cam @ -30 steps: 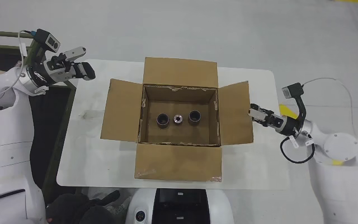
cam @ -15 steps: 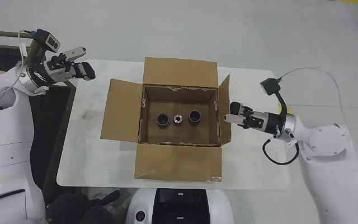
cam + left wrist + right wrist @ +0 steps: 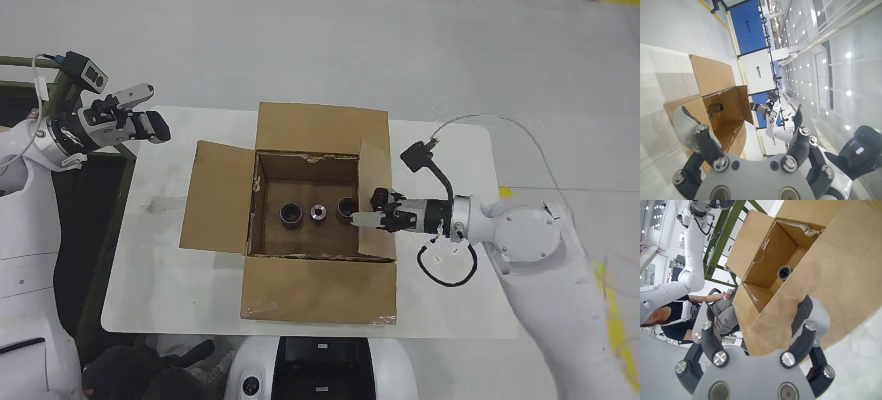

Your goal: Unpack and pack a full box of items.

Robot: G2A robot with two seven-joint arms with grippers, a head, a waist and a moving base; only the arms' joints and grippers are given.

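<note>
Box (image 3: 315, 280): one, open, mid-table (image 3: 450, 300).
Cylinders (image 3: 318, 211): three, rowed inside.
Right end effector (image 3: 366, 217): released, at raised right flap.
Left end effector (image 3: 150, 112): released, above far-left corner.

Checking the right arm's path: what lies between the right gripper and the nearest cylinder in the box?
The raised cardboard flap stands between the right gripper and that cylinder; the right wrist view shows it plainly.

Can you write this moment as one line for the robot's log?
right gripper: open, at raised right flap | left gripper: open, away from box | box: three metal parts inside
</note>
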